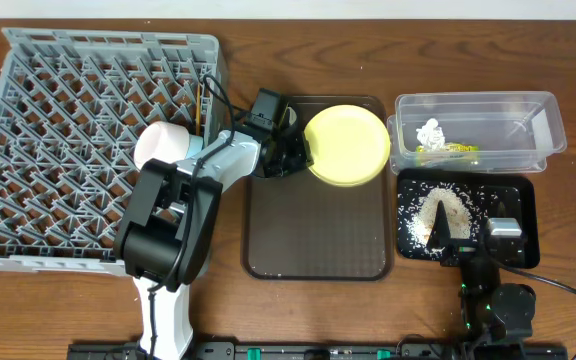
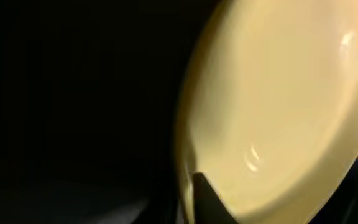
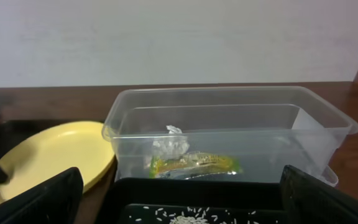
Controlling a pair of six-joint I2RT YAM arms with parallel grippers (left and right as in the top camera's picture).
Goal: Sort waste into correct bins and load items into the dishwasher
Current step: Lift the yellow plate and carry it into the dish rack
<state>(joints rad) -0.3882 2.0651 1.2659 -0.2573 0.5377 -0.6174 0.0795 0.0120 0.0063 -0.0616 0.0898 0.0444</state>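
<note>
Overhead, the left gripper is closed on the left rim of the round yellow plate, which sits at the far right corner of the brown rectangular serving tray; the large grey plastic dish rack stands just left of that tray. The right gripper hangs over the flat black rectangular tray, jaws spread wide and holding nothing, near the heap of white rice-like scraps; behind it, the clear plastic rectangular tub holds the crumpled white tissue and the green-and-orange snack wrapper.

From the left wrist, the plate fills the right half of the view; one dark finger lies pressed on its rim.

From the right wrist, both fingers stand far apart with nothing between them; the tub lies straight ahead, tissue and wrapper inside, and the plate is to its left.
</note>
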